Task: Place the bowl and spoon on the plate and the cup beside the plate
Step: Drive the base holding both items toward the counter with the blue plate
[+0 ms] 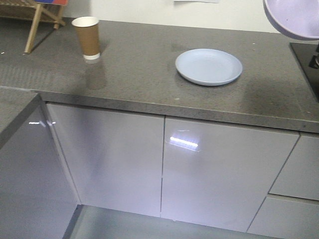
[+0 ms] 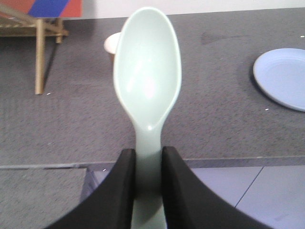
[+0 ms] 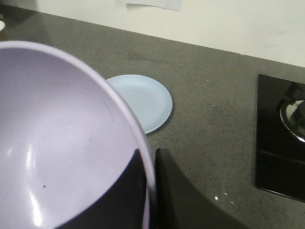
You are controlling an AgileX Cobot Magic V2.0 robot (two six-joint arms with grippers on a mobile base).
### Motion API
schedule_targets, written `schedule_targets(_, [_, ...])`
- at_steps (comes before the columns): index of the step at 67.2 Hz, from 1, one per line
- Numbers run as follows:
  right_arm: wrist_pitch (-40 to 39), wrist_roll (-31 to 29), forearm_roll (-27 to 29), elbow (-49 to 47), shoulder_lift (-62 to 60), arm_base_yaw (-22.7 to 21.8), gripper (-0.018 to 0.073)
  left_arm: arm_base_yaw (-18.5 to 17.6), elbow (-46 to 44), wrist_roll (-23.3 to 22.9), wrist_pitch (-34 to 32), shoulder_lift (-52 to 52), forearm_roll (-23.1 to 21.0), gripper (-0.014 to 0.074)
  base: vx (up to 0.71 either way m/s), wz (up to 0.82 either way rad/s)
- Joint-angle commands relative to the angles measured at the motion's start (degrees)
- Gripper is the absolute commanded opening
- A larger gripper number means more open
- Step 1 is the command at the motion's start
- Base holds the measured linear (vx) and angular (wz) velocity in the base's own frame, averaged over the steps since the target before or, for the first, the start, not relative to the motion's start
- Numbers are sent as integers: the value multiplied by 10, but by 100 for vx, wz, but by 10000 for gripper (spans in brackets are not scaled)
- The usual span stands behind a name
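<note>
Right wrist view: right gripper (image 3: 153, 160) pinches the bowl (image 3: 62, 143) by its rim; left wrist view: left gripper (image 2: 148, 160) pinches the spoon (image 2: 147, 76); best lower the bowl level, centred over the plate (image 3: 145, 100).

bowl (image 1: 294, 17): the top and right edges cut it in the front view, and the left and bottom edges in the right wrist view.
plate (image 3: 147, 102): the bowl's rim hides its near-left part. The left wrist view's right edge cuts it.
cup (image 2: 111, 44): mostly hidden behind the spoon (image 2: 147, 71), with only a bit of rim showing.
spoon handle: the lower end is blurred between the left hand's (image 2: 147, 153) fingers and runs off the bottom edge.
right hand (image 3: 150, 153): the bottom edge cuts off its fingers.
hob (image 3: 279, 138): cut by the right edge.
</note>
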Motion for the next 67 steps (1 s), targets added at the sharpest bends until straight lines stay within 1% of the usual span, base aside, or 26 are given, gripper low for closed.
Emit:
schedule_targets(1, [-47,-4,5,-15,-16,-2,-6,-3,-12,-2,-40,-18,-5,-6,7,-27])
schedule_targets(29, [-47,-4,5,-15,-16,-2,-6,-3,-12,-2,-40,-18,-5,-6,5,-18])
schedule_targets(67, [-47,-4,5,-15,-16,-2,-6,-3,-12,-2,-40,-18,-5,-6,3,-9])
